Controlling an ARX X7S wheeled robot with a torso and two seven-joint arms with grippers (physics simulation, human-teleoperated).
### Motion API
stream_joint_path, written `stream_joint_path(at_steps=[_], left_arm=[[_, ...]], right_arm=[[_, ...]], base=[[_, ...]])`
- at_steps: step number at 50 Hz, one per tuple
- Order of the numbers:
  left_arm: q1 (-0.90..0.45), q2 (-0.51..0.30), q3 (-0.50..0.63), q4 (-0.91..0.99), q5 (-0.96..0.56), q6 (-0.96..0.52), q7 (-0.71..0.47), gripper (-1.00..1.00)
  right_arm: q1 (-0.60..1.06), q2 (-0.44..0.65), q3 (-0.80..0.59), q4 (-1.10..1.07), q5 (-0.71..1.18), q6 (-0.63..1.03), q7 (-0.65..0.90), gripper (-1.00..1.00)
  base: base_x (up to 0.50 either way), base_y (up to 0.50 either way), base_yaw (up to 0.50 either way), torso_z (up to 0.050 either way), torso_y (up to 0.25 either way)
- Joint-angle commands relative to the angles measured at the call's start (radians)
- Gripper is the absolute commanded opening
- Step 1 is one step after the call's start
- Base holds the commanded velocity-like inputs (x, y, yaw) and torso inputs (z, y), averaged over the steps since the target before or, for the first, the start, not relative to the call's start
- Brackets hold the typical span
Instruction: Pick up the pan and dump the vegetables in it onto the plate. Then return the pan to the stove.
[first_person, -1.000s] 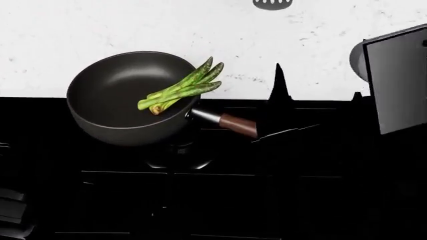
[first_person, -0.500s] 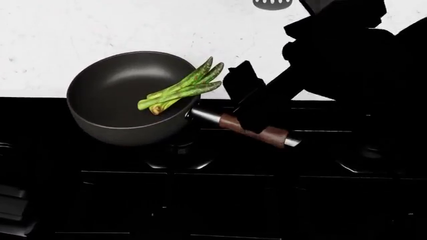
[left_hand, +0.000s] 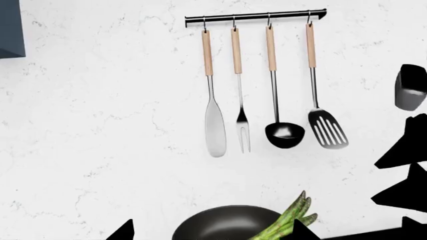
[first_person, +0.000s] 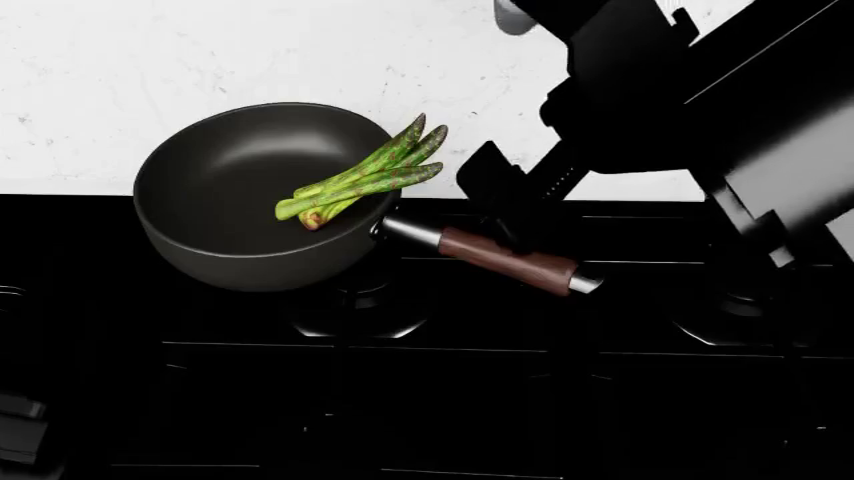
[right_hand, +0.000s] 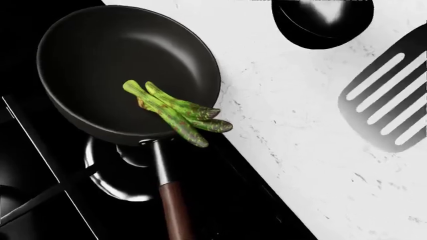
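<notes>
Looking down from our head view, we see the pan (first_person: 254, 195) sitting on the stove (first_person: 427, 400) over a burner, the vegetables (first_person: 360, 178) lying across its rim on the handle side. Our right claw (first_person: 501, 190) hangs dark just above the wooden handle (first_person: 514, 262), near the steel neck; against the black cooktop we cannot tell whether it is parted or closed, though it seems clear of the wood.

Our left wrist view adds what the head view lacks: a rail (left_hand: 255, 17) on the white wall carrying four utensils. Only the pan's far rim (left_hand: 227, 222) and the spear tips (left_hand: 290, 220) peek in; the left claw's state cannot be told.

Our right wrist view shows the pan (right_hand: 120, 65) from directly above, the spears (right_hand: 177, 112) overhanging the rim beside the handle (right_hand: 175, 210), and the burner ring beneath.
</notes>
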Motion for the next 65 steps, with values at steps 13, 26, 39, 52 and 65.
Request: stream_joint_path(at_steps=[13, 26, 39, 52, 65], left_arm=[[-0.115, -0.116, 0.195, 0.004, -0.027, 0.183, -0.088, 1.00], [-0.155, -0.174, 0.293, 0.004, -0.010, 0.262, -0.124, 1.00], [-0.196, -0.200, 0.382, 0.000, 0.006, 0.315, -0.157, 1.00], [-0.287, -0.251, 0.556, 0.005, 0.036, 0.408, -0.210, 1.00], [-0.480, -0.304, 0.838, 0.005, 0.062, 0.516, -0.277, 1.00]], right_arm=[[-0.056, -0.141, -0.144, 0.213, -0.149, -0.243, -0.184, 1.00], [-0.089, -0.186, -0.220, 0.277, -0.206, -0.320, -0.241, 1.00], [-0.121, -0.293, -0.252, 0.522, -0.259, -0.458, -0.281, 1.00], [-0.161, -0.344, -0.255, 0.639, -0.268, -0.510, -0.290, 1.00], [-0.186, -0.381, -0.247, 0.753, -0.268, -0.546, -0.302, 1.00]], base=[[0.00, 0.00, 0.00, 0.000, 0.000], [0.00, 0.00, 0.00, 0.000, 0.000], [0.00, 0.00, 0.00, 0.000, 0.000], [0.00, 0.00, 0.00, 0.000, 0.000], [0.00, 0.00, 0.00, 0.000, 0.000]])
